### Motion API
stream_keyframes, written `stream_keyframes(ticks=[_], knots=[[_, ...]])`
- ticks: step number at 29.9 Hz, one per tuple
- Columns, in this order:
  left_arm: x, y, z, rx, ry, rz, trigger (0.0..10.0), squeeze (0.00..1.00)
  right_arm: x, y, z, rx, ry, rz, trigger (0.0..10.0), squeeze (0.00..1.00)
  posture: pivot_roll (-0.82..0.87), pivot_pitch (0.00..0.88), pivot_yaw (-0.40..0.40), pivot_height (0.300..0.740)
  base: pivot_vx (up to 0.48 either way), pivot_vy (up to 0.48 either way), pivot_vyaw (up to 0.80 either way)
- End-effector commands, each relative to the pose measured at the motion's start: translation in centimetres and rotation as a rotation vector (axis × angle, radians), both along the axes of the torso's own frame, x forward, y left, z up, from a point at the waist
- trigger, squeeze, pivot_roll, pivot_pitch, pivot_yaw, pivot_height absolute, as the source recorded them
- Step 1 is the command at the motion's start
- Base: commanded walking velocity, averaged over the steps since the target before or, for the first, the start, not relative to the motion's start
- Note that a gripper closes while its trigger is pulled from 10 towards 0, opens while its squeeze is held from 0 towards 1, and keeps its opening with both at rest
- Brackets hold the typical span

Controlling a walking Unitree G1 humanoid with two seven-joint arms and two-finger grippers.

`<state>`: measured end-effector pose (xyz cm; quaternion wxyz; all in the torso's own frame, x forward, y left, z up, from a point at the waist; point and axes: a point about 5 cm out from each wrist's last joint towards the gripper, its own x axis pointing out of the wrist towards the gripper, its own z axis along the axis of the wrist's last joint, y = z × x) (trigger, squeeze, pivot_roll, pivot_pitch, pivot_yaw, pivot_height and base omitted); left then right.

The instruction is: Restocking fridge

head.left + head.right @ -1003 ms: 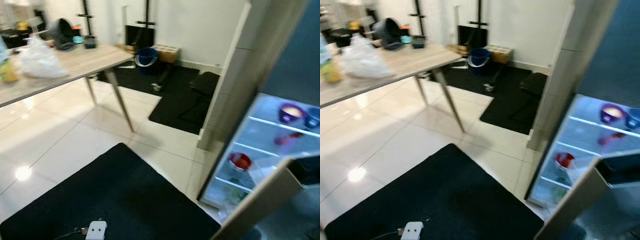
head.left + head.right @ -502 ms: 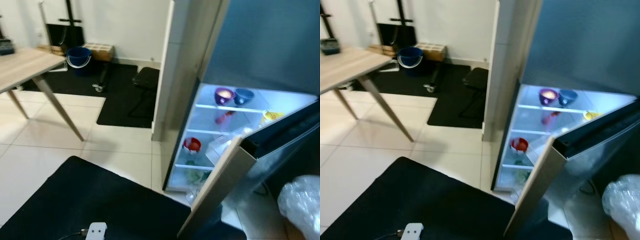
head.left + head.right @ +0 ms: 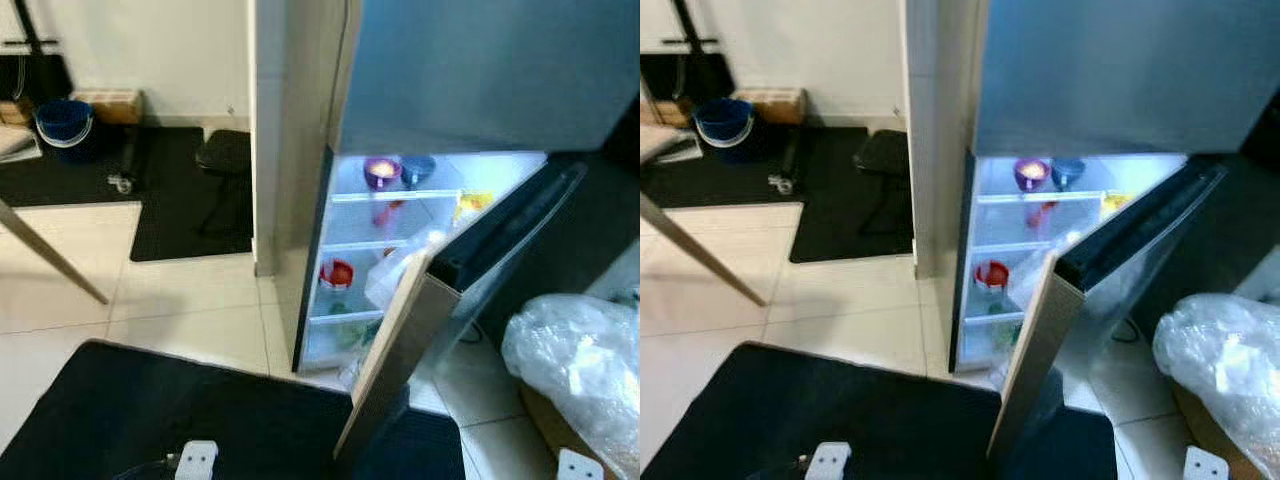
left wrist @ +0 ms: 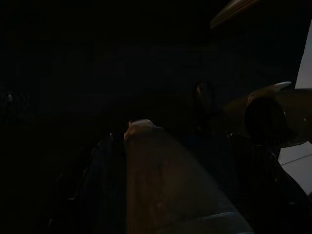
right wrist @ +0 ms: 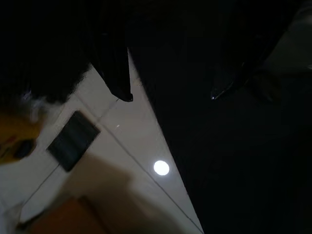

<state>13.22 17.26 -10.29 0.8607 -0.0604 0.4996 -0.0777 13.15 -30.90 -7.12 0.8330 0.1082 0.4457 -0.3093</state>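
Note:
The fridge [image 3: 450,70] stands straight ahead with its lower door [image 3: 400,350] swung half open and the inside lit. On the top shelf sit a purple bowl [image 3: 381,170] and a blue bowl [image 3: 417,168], with something yellow [image 3: 470,203] to their right. A red bowl [image 3: 337,272] rests two shelves below, beside a clear plastic bag [image 3: 395,275]. My right gripper [image 5: 170,92] hangs open over the floor and the edge of a black mat, nothing between its fingers [image 5: 119,73]. The left wrist view is nearly black, with a dim rounded shape [image 4: 161,185].
A black mat [image 3: 180,420] lies in front of me with a small white device [image 3: 197,460] on my arm above it. A big crumpled plastic bag [image 3: 575,360] sits on the floor right of the door. A table leg [image 3: 50,260] and a blue bucket [image 3: 62,122] are at the left.
The camera has swung to the right: the table has slid out at the left and the open fridge now sits in the middle. The plastic bag at the right has come into view.

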Motion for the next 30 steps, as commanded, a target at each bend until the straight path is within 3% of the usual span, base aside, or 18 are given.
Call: stream_keyframes(ticks=[1,3,5,6,16,20,30], knots=[[-0.4,-0.3,-0.2,-0.003,0.019,-0.018,10.0,0.0,1.9,0.1,0.7,0.031,-0.122,-0.012,10.0,0.0,0.01,0.0,-0.032,0.74,0.0,0.0,0.0],[-0.4,-0.3,-0.2,-0.001,0.019,-0.02,10.0,0.0,2.6,0.3,1.1,0.058,-0.182,-0.021,10.0,0.0,0.01,0.0,-0.031,0.74,0.0,0.0,0.0],[-0.4,-0.2,-0.2,0.002,0.018,-0.024,10.0,0.0,4.9,0.6,2.2,0.116,-0.349,-0.02,10.0,0.0,0.0,0.0,-0.028,0.74,0.0,0.0,0.0],[-0.4,-0.2,-0.2,0.002,0.018,-0.025,10.0,0.0,5.3,0.7,2.4,0.124,-0.377,-0.012,10.0,0.0,0.0,0.0,-0.028,0.74,0.0,0.0,0.0],[-0.4,-0.3,-0.2,0.005,0.02,-0.035,10.0,0.0,8.4,1.3,4.3,0.201,-0.575,0.063,10.0,0.0,0.0,0.0,-0.032,0.74,0.0,0.0,0.0],[-0.5,-0.4,-0.2,0.007,0.024,-0.041,10.0,0.0,10.3,3.2,5.3,0.284,-0.663,0.238,10.0,0.0,0.0,0.0,-0.033,0.74,0.0,0.0,0.0],[-0.5,-0.2,-0.2,0.01,0.02,-0.043,10.0,0.0,13.2,4.8,7.3,0.315,-0.768,0.399,10.0,0.0,0.01,0.0,-0.029,0.74,0.0,0.0,0.0]])
